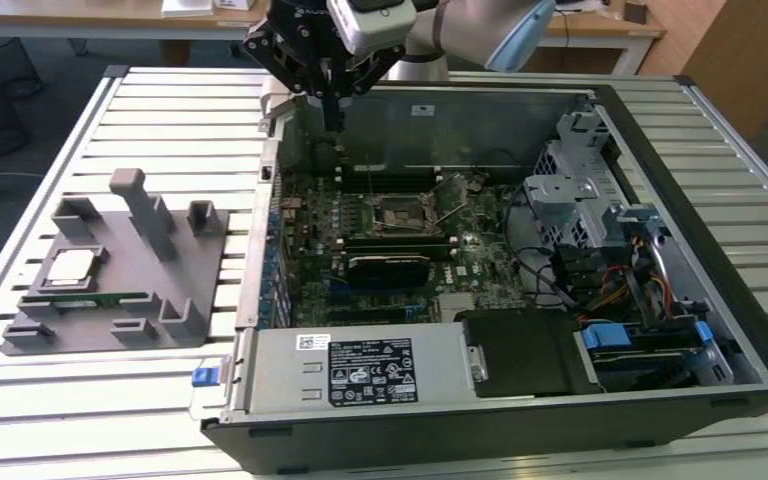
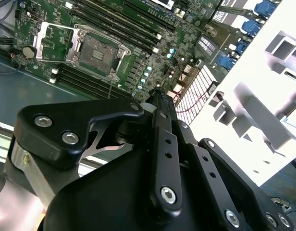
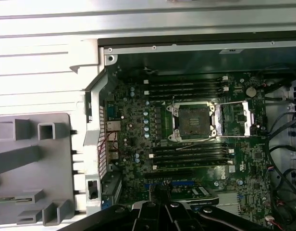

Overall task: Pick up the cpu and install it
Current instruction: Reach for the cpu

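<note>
The cpu, a flat silvery square with a pale-green rim, lies on the grey holder at the exterior view's left, outside the computer case. My gripper hangs above the case's far left corner, well away from the cpu, its fingers shut together with nothing between them. The black socket on the motherboard stands open with its metal frame swung up, and nothing sits in it. Both wrist views show the socket past the gripper.
A long green memory stick lies on the holder beside the cpu. The case has high walls, a power supply at the front, and a drive cage with cables on the right. A slatted table surrounds it.
</note>
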Robot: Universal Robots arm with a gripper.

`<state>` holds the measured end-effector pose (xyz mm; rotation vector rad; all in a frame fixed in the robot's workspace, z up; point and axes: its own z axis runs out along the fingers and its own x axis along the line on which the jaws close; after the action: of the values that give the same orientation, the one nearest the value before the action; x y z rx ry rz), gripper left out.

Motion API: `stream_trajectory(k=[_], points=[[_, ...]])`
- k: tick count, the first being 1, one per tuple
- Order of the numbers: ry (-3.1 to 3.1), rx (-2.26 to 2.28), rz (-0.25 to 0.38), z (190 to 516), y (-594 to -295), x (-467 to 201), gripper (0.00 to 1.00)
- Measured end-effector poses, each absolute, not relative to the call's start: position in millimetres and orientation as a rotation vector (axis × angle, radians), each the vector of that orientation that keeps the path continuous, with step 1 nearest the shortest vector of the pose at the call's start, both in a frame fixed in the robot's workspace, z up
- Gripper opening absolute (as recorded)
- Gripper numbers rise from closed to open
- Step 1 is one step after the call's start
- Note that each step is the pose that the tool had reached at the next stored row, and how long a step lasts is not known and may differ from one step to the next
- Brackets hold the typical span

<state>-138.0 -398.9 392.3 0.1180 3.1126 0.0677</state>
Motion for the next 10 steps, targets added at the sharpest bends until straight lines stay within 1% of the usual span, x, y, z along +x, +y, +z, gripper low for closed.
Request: stream_trajectory(k=[10], points=[[3.113,0.118,0.068,391.8,-398.9,-141.9,0.11]])
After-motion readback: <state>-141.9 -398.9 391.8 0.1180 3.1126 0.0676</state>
